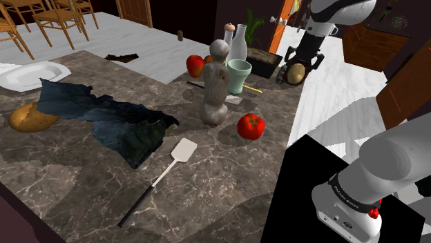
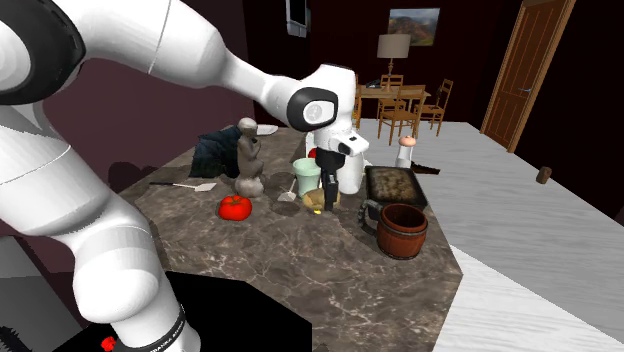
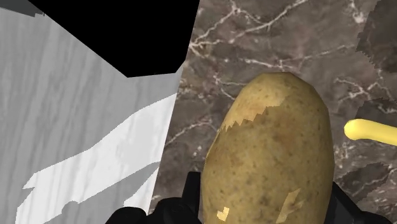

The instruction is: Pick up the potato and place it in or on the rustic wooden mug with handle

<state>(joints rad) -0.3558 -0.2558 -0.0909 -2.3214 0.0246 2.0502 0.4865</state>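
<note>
Shoulder view, upper right: my gripper (image 1: 298, 67) is closed around the potato (image 1: 295, 74) near the counter (image 1: 228, 166) edge; I cannot tell whether it has cleared the marble. Second exterior view: the wooden mug (image 2: 402, 232) sits right of centre, well apart from the potato, with a dark tray (image 2: 395, 185) just above it that I might clip. Wrist view: my fingers (image 3: 170, 212) are mostly cut off, so I cannot judge grip depth, and a shallow hold could slip.
</note>
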